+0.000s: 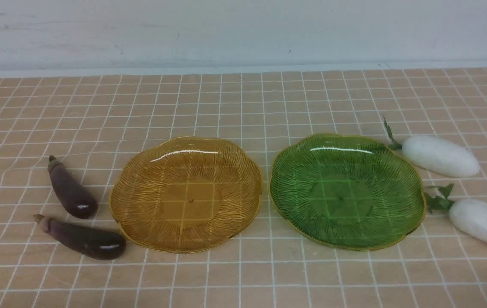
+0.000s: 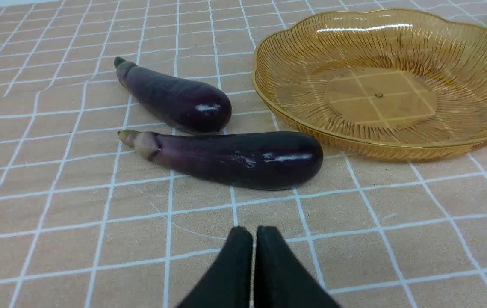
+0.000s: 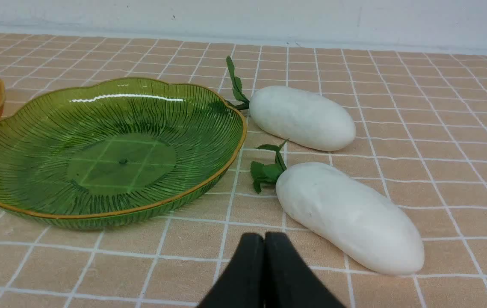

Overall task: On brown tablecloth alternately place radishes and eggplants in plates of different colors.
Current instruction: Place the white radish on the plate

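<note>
Brown tablecloth (image 1: 243, 102): green plate (image 1: 346, 192) just right of amber plate (image 1: 185, 194). Glossy dark-purple far eggplant (image 1: 71, 190) and near eggplant (image 1: 83, 238) lie just left of amber plate, axes slanted, stem caps pointing away. Smooth white far radish (image 1: 440, 156) and near radish (image 1: 485, 224) lie well right, leaves toward it. Left gripper (image 2: 254, 256) and right gripper (image 3: 264, 261): fingers pressed together, grasping nothing.

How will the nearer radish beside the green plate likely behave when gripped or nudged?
The nearer radish looks rounded and oblong, so a sideways nudge would probably roll it on the brown tablecloth. Its smooth, tapering skin may slip out of a grasp near either end; mid-body seems safer. Its thin green leaves look floppy, a poor hold.
</note>
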